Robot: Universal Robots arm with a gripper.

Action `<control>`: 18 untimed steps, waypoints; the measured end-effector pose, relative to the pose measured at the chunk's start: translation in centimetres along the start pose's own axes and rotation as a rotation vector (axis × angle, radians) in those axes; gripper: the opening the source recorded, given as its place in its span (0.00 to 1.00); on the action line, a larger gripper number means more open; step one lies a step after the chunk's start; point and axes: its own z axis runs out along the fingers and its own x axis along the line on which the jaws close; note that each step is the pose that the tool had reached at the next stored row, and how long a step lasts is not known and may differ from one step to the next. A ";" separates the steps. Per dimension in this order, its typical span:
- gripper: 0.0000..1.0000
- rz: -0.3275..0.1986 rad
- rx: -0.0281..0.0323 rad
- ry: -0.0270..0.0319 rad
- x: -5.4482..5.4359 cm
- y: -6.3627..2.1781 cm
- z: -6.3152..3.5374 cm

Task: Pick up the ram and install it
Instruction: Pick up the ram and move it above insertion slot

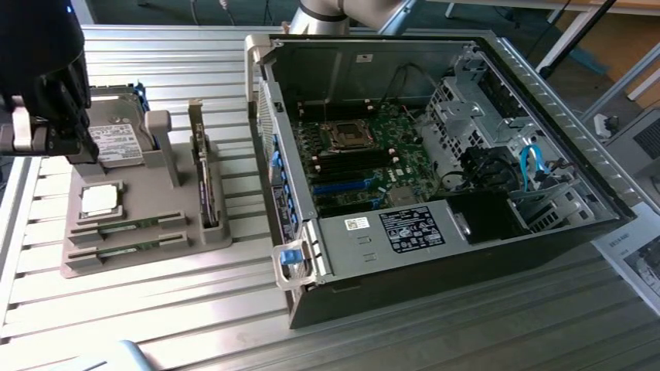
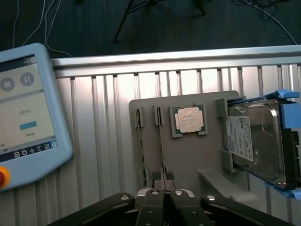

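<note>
Exterior view: gripper [image 1: 73, 143] hangs above the grey holder's [image 1: 154, 259] hard-drive end. The ram [image 1: 129, 226], a thin green stick, stands on edge in the slot nearest the processor [image 1: 100, 199], apart from the gripper, its long axis along the holder's near edge.

Wrist view: gripper [image 2: 164, 195] clenched, empty, in line with the ram [image 2: 161, 146], seen edge-on.

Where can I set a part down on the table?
Bare table runs along the exterior view's bottom, bordered by the grey holder and computer case; also between holder and teach pendant. The holder-to-case gap is narrow; the holder is crowded.
</note>
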 end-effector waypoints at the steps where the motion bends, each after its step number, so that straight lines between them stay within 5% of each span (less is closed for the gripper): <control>1: 0.10 0.000 0.0000 0.0000 0.2 -0.03 0.23; 18: 0.10 0.000 -0.0001 0.0000 1.0 -0.13 1.52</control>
